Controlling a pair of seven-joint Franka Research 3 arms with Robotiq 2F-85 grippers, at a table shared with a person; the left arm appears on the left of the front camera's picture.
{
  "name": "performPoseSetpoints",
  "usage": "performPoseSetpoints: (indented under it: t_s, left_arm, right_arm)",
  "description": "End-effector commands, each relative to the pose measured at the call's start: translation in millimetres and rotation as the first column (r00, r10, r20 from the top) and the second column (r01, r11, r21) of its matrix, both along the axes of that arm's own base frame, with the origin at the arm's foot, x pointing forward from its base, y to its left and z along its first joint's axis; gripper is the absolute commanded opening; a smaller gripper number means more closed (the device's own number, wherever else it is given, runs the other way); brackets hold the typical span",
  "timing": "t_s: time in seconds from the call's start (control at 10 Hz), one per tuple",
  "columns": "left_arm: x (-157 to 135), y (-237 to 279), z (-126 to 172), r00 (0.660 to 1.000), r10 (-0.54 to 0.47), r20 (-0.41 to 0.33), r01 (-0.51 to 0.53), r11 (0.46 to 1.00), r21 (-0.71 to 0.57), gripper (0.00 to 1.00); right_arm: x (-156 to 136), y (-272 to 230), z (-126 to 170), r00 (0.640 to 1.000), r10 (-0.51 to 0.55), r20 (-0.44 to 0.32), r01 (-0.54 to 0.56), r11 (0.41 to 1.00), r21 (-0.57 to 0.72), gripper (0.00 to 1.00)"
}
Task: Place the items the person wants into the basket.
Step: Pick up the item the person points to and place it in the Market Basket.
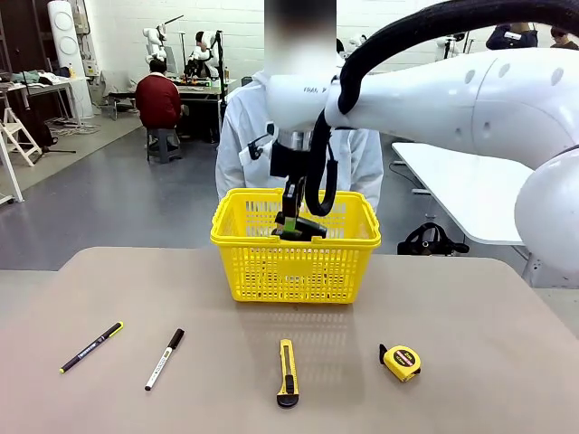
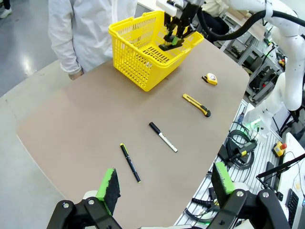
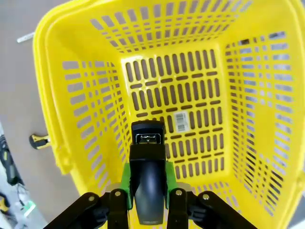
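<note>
Nothing lies in the basket (image 3: 71, 90) yet. The right gripper (image 1: 294, 226) hangs over it, jaws clamped on a black object (image 3: 147, 143) (what it is, I cannot tell). The marker (image 1: 165, 359) and tape measure (image 1: 401, 362) lie on the tabletop (image 1: 488, 307), both left to do; the left gripper (image 2: 165, 180) has its jaws wide apart, empty.

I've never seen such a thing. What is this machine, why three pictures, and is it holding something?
Two white robot arms work at a table, facing a person in white. One picture looks across the table; the other two come from a camera on each arm's wrist. The right hand hangs over the yellow basket, shut on a small black object. The left hand is open above the table. On it lie a pen, a marker, a yellow knife and a tape measure.
</note>
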State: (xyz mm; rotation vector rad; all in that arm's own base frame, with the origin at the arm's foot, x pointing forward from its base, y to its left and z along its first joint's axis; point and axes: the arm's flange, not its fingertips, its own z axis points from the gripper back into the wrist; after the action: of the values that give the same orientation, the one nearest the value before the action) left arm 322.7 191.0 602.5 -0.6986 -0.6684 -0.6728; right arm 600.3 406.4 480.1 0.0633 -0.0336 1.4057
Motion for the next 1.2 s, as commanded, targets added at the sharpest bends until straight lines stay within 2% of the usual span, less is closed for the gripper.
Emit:
performPoseSetpoints:
  t_s: [0.0, 0.3, 0.7, 0.8, 0.9, 1.0, 1.1]
  left_arm:
    - [-0.3, 2.1, 0.9, 1.000, -0.017, 0.024, 0.018, 1.000, -0.011, 1.00]
    - [-0.3, 2.1, 0.9, 1.000, -0.017, 0.024, 0.018, 1.000, -0.011, 1.00]
    - [-0.3, 2.1, 0.9, 1.000, -0.017, 0.024, 0.018, 1.000, -0.011, 1.00]
    - [-0.3, 2.1, 0.9, 1.000, -0.017, 0.024, 0.018, 1.000, -0.011, 1.00]
    - [-0.3, 2.1, 0.9, 1.000, -0.017, 0.024, 0.018, 1.000, -0.011, 1.00]
    - [-0.3, 2.1, 0.9, 1.000, -0.017, 0.024, 0.018, 1.000, -0.011, 1.00]
    - [-0.3, 2.1, 0.9, 1.000, -0.017, 0.024, 0.018, 1.000, -0.011, 1.00]
  right_arm:
    - [11.2, 12.1, -3.5, 0.998, 0.054, 0.026, -0.053, 0.997, -0.049, 0.00]
    - [22.1, 18.6, -27.3, 0.998, 0.055, 0.014, -0.054, 0.996, -0.066, 0.00]
    - [25.5, 17.5, -27.3, 0.998, 0.055, 0.020, -0.053, 0.997, -0.058, 0.00]
    - [26.1, 16.5, -27.7, 0.998, 0.060, 0.017, -0.059, 0.997, -0.058, 0.91]
    - [25.5, 15.2, -26.6, 0.998, 0.054, 0.014, -0.053, 0.997, -0.060, 0.91]
    - [25.3, 15.7, -26.0, 0.998, 0.056, 0.013, -0.055, 0.997, -0.061, 1.00]
    - [25.0, 16.4, -25.7, 0.998, 0.059, 0.012, -0.058, 0.996, -0.063, 0.94]
